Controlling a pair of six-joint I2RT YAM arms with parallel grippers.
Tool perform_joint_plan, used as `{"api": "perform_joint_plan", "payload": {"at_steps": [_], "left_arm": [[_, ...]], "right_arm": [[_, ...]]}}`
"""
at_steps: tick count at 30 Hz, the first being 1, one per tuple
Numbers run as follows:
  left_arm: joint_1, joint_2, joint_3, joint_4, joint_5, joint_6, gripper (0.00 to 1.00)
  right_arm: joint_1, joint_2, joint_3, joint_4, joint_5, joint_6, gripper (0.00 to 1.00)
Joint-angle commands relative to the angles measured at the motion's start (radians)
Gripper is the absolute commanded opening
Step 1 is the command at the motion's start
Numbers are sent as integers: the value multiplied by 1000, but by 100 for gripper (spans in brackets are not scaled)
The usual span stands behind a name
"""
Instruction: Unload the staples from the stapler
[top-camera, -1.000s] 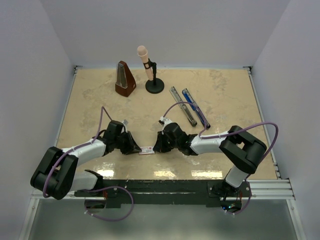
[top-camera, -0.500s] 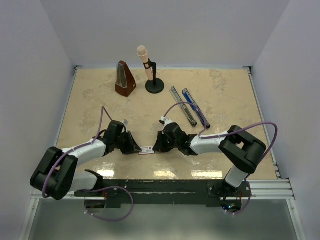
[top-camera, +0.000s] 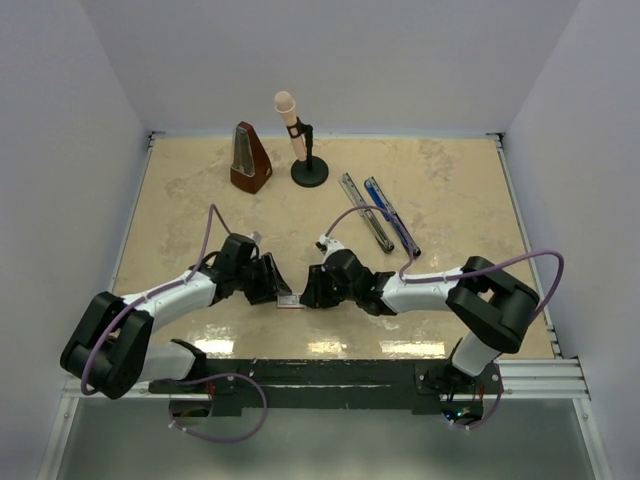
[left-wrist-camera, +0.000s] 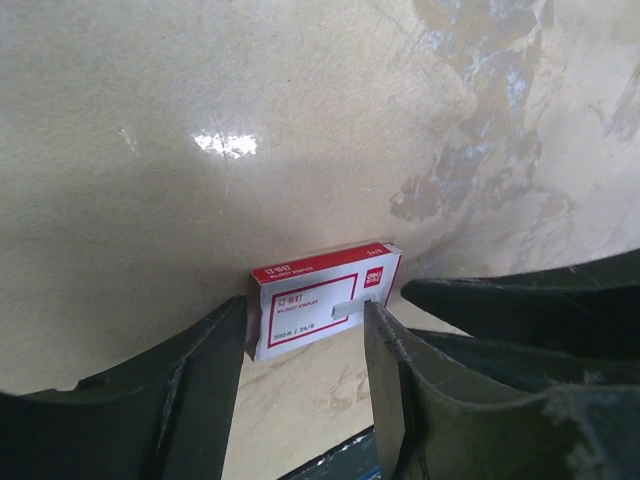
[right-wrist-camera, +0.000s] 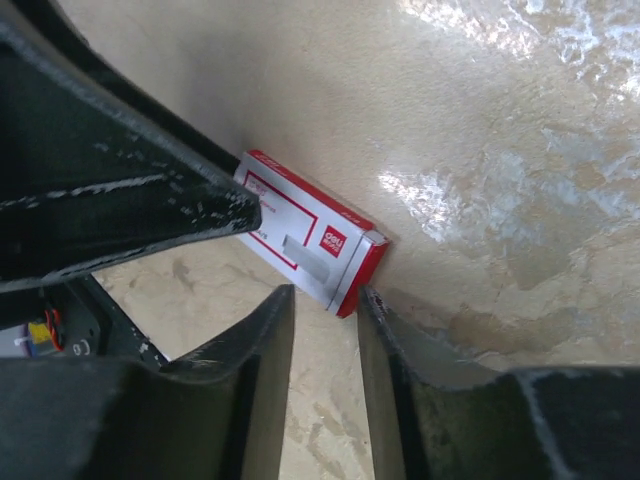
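The stapler (top-camera: 396, 226), blue and black, lies opened at the back right, its silvery rail (top-camera: 363, 223) beside it. The staples are in their box. My left gripper (top-camera: 276, 291) (left-wrist-camera: 305, 318) and right gripper (top-camera: 304, 291) (right-wrist-camera: 325, 300) face each other low over the table's front middle, far from the stapler. Both stand open, the right one only narrowly. The small white box with red print (top-camera: 288, 301) (left-wrist-camera: 322, 299) (right-wrist-camera: 312, 241) lies flat on the table between them, at the tips of both pairs of fingers, and neither pair is closed on it.
A brown pyramid metronome (top-camera: 250, 160) and a pink microphone (top-camera: 292, 122) on a black stand are at the back, left of the stapler. The table's front edge and the arms' mounting rail (top-camera: 320, 370) run just in front of the grippers.
Both grippers have opened, the left one more than the right. They have barely moved from the small box, which now lies on the table.
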Motion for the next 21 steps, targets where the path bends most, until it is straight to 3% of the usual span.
{"api": "perform_joint_plan", "payload": {"at_steps": [1, 7, 10, 11, 12, 14, 21], "left_arm": [[-4, -23, 51, -82, -77, 43, 56], [-11, -35, 84, -146, -135, 77, 65], [-30, -31, 120, -197, -176, 100, 73], [-44, -29, 142, -209, -190, 107, 78], [-51, -28, 153, -223, -202, 110, 89], [-77, -21, 182, -254, -233, 120, 99], [-205, 58, 281, -350, -361, 97, 100]], "right_arm": [[6, -88, 0, -48, 68, -9, 42], [6, -162, -3, -110, 145, -43, 62], [6, -218, -19, -133, 207, -65, 83], [6, -256, -26, -136, 220, -68, 99], [5, -275, -39, -142, 234, -74, 99], [5, -321, -58, -145, 284, -74, 99], [6, -566, -188, -213, 459, -45, 99]]}}
